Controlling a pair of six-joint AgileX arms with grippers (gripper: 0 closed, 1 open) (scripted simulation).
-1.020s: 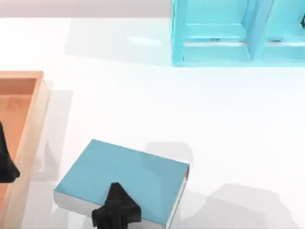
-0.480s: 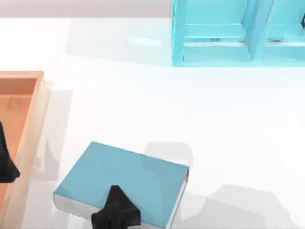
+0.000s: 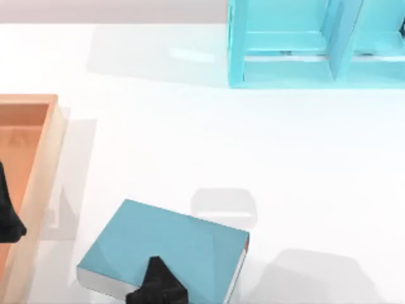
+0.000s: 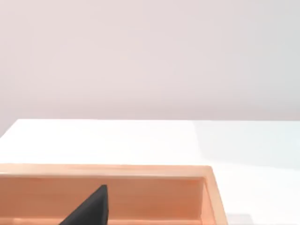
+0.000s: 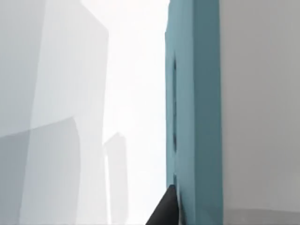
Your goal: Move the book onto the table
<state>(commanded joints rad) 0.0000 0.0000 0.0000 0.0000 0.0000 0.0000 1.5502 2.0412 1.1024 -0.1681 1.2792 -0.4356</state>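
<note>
The teal-blue book (image 3: 177, 244) hangs tilted a little above the white table (image 3: 190, 139) near the front, left of centre, and its shadow lies to its right. My right gripper (image 3: 155, 278) is shut on the book's front edge. In the right wrist view the book (image 5: 194, 117) is seen edge-on and very close, with one dark fingertip (image 5: 164, 211) against its cover. My left gripper (image 3: 5, 215) is parked at the far left over the wooden tray.
An orange-brown wooden tray (image 3: 39, 164) with a raised rim stands along the left side and also appears in the left wrist view (image 4: 140, 171). A turquoise compartmented shelf (image 3: 304, 44) stands at the back right. Open white table lies between them.
The right gripper and the book have shifted toward the front edge of the top view. More of the shadow behind the book now shows clear of it. The left arm has not moved.
</note>
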